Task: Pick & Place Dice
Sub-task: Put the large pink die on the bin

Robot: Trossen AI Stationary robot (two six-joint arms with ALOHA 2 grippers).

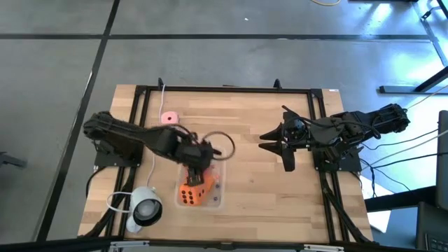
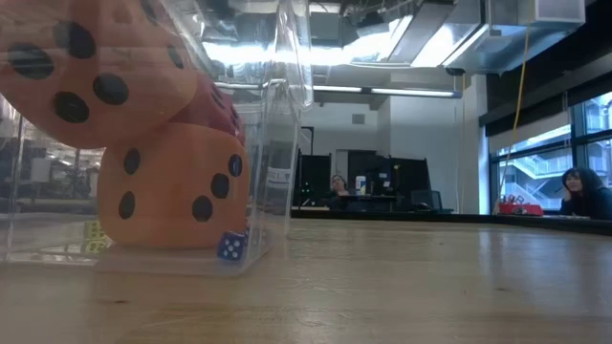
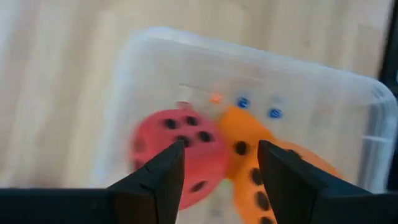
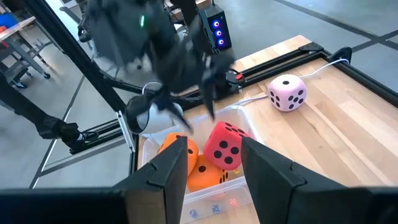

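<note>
Your left claw (image 3: 221, 165) hangs over the clear bin (image 1: 218, 199), fingers parted and empty; the red die (image 3: 180, 149) sits inside beside two orange dice (image 4: 193, 165) (pink die (image 1: 169, 117) on the tabletop (image 1: 266, 196)). Right claw (image 4: 211, 162) waits apart, parted, empty.

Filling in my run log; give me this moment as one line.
left gripper: open over clear bin | red die, orange dice: in bin | pink die: on table
</note>
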